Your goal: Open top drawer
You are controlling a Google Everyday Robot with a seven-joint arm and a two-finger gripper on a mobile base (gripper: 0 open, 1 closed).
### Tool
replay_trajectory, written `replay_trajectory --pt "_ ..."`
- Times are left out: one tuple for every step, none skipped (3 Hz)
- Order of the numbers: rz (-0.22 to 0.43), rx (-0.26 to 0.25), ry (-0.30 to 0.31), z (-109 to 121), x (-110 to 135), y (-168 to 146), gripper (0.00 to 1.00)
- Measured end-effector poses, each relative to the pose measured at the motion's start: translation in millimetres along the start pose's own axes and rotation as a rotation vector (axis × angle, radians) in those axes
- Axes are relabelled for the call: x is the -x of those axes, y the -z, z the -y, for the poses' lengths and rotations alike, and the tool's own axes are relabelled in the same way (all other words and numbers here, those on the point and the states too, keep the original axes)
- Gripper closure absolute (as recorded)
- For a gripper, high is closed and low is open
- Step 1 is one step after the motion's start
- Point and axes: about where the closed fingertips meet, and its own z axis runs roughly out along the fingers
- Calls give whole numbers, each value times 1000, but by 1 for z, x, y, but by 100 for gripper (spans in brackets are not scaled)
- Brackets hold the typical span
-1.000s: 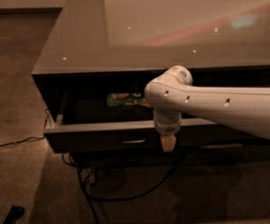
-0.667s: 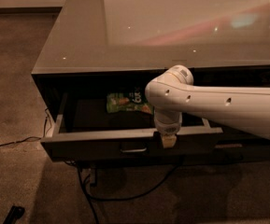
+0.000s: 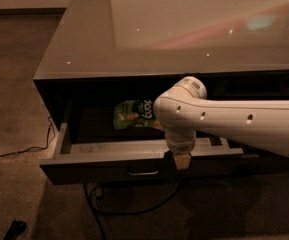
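The top drawer [image 3: 91, 172] stands pulled out from under the glossy counter [image 3: 149, 34], its dark front facing me and its grey rim showing along the top. Its small metal loop handle [image 3: 144, 172] sits at the middle of the front. My gripper [image 3: 182, 160] hangs from the white arm [image 3: 234, 121] and points down at the drawer's front edge, just right of the handle. A green snack bag [image 3: 133, 115] lies inside the drawer, toward the back; the arm covers its right end.
Black cables trail over the carpet at the left [image 3: 14, 154] and under the drawer [image 3: 129, 211]. A small dark object [image 3: 14, 229] lies on the floor at the bottom left. A lower dark drawer front [image 3: 264, 166] shows at the right.
The drawer has slid further out toward me, and the gripper has come with its front edge. More of the drawer's inside and the green bag shows.
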Motion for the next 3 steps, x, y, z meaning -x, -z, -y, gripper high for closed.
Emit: replay_trajectory --pt "0 0 0 0 0 0 62" --pt "0 0 0 0 0 0 39" --pt "5 -18 11 -6 3 5 16"
